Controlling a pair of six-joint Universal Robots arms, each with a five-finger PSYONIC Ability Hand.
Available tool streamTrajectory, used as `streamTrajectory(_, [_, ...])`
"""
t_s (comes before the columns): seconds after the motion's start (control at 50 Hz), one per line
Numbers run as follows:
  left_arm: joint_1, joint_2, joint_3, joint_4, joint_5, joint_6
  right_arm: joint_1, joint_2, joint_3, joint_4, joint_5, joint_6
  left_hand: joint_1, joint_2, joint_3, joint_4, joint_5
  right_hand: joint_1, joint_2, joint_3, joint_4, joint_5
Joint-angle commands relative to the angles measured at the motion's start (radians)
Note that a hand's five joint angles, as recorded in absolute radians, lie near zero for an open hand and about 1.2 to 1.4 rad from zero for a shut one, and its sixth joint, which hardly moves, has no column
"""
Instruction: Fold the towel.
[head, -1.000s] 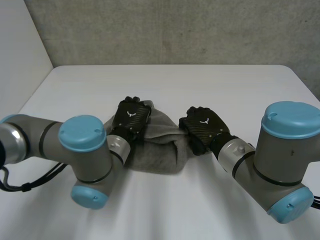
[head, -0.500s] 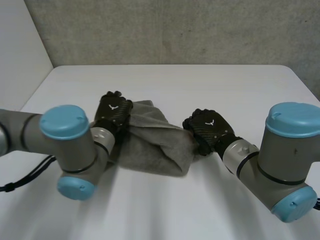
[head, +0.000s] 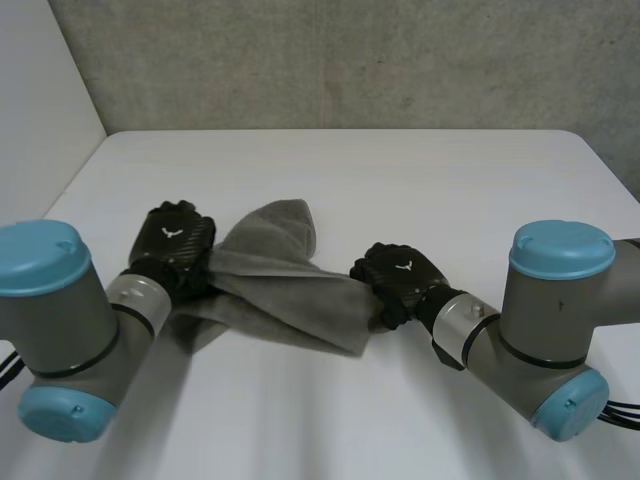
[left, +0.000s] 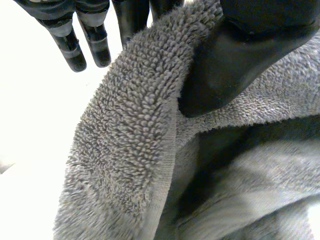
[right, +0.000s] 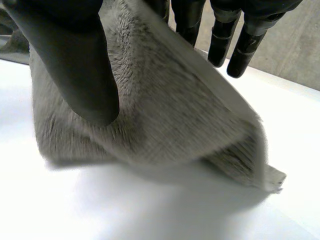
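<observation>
A: Anything besides the task stuff?
B: White desk (head: 420, 170), far corners rounded
A: Behind it?
B: Grey speckled wall (head: 350, 60) along the far edge, plain white wall (head: 40, 90) at left

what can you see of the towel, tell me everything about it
The towel is grey terry cloth with a looped pile and a flat hemmed edge. It is crumpled and partly doubled over, stretched between the two hands. The left hand pinches one end between thumb and fingers, and the right hand pinches the opposite end the same way. A loose flap peaks on the far side. Its lower folds seem to rest on the white table.
</observation>
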Motion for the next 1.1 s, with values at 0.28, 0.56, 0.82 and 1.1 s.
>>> streamTrajectory(0.28, [0.098,0.133,-0.045,-0.109,0.099,-0.004,-0.038,-0.040,0.025,0.018,0.002,-0.073,0.159,0.101,-0.051,-0.059,0.100,0.544,0.543,-0.042,-0.076,0.545])
streamTrajectory(0.56, [0.170,0.128,0.079,-0.198,0.225,0.004,-0.091,-0.169,-0.083,0.064,-0.070,-0.175,0.159,0.101,-0.051,-0.059,0.100,0.544,0.543,-0.042,-0.076,0.545])
streamTrajectory(0.82, [0.117,-0.098,0.776,-0.239,0.233,0.003,-0.080,-0.073,-0.685,-0.022,0.107,-0.213,0.159,0.101,-0.051,-0.059,0.100,0.544,0.543,-0.042,-0.076,0.545])
streamTrajectory(1.1, [0.189,0.130,0.475,0.095,0.418,-0.053,-0.100,-0.270,-0.346,-0.219,0.071,-0.255,0.159,0.101,-0.051,-0.059,0.100,0.544,0.543,-0.042,-0.076,0.545])
